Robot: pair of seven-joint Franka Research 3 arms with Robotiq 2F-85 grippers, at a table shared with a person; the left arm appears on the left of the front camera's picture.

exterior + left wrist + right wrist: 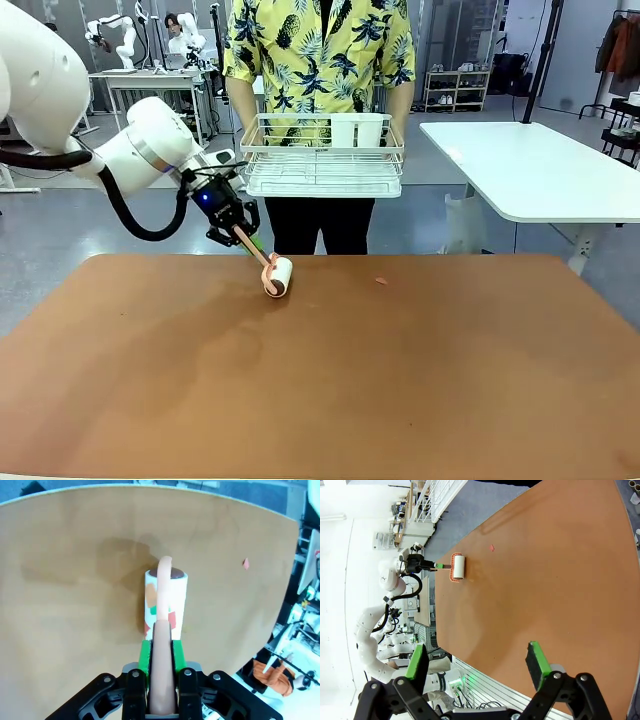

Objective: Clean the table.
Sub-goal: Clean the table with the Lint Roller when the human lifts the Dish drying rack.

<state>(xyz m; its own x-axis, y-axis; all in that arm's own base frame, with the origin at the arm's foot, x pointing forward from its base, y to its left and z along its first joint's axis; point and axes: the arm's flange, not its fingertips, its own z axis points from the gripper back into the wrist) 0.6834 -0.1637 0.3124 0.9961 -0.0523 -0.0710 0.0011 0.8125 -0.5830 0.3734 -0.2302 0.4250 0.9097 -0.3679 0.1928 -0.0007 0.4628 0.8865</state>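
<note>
- Front view: The left tool point(243, 235) is shut tight on the pink handle of a lint roller point(279, 277). The white roll rests on the big reddish-brown table point(320, 390), toward the far side and a little left of the middle. A tiny pink scrap point(381, 281) lies on the table to the roller's right, well apart from it. A person behind the table holds up a white wire rack point(322, 165) with both hands (it does not touch the table).
- Left wrist view: The green pads point(145, 655) of the left tool point(161, 656) squeeze the pink handle from both sides. The lint roller point(167, 597) has coloured bits stuck on its white roll. The table point(70, 580) lies under it, and the scrap point(245, 563) sits far off to one side.
- Right wrist view: The right tool point(476, 662) has its fingers wide apart and holds nothing. It hangs above the table point(555, 580). Far across the table, you can see the lint roller point(458, 567) and the scrap point(492, 547).
</note>
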